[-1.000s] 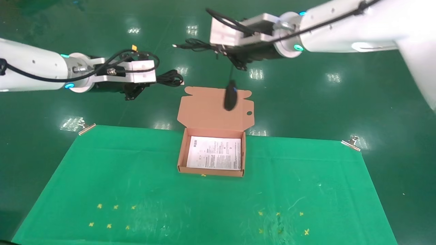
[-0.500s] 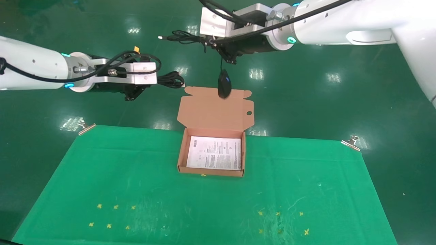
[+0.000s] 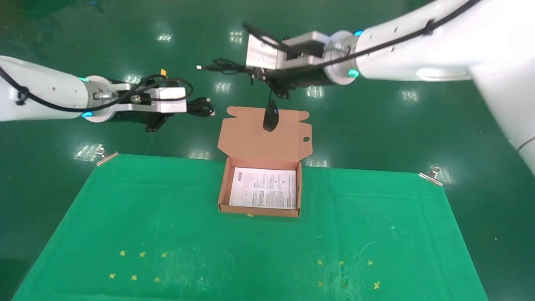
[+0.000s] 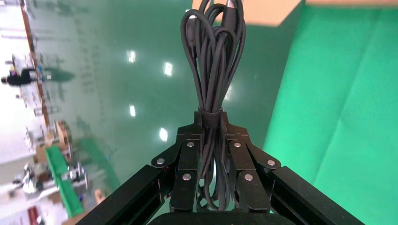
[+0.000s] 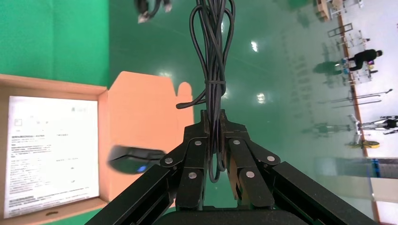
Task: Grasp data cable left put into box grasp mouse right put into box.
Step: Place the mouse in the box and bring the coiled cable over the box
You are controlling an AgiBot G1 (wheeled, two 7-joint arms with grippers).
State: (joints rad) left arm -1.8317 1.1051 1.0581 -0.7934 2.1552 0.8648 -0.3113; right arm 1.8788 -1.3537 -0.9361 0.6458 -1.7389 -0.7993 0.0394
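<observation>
The salmon-orange box [image 3: 260, 189] sits open on the green cloth [image 3: 167, 225], holding only a white leaflet [image 3: 264, 187]. Above its lid, the black mouse [image 3: 271, 117] dangles by its cord [image 5: 213, 56], pinched in the right gripper [image 5: 214, 123]. Left of the box, the left gripper [image 4: 212, 123] is clamped on the tied black data cable [image 4: 213, 61].

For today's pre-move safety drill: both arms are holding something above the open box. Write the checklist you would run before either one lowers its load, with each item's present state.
1. Left gripper shut on the data cable: ok.
2. Right gripper clamps the mouse's cord: ok.
3. Mouse hanging steady: cannot tell.
4. Mouse over the box floor: not ok, it hangs in front of the lid.
5. Box open, only the leaflet inside: ok.
</observation>
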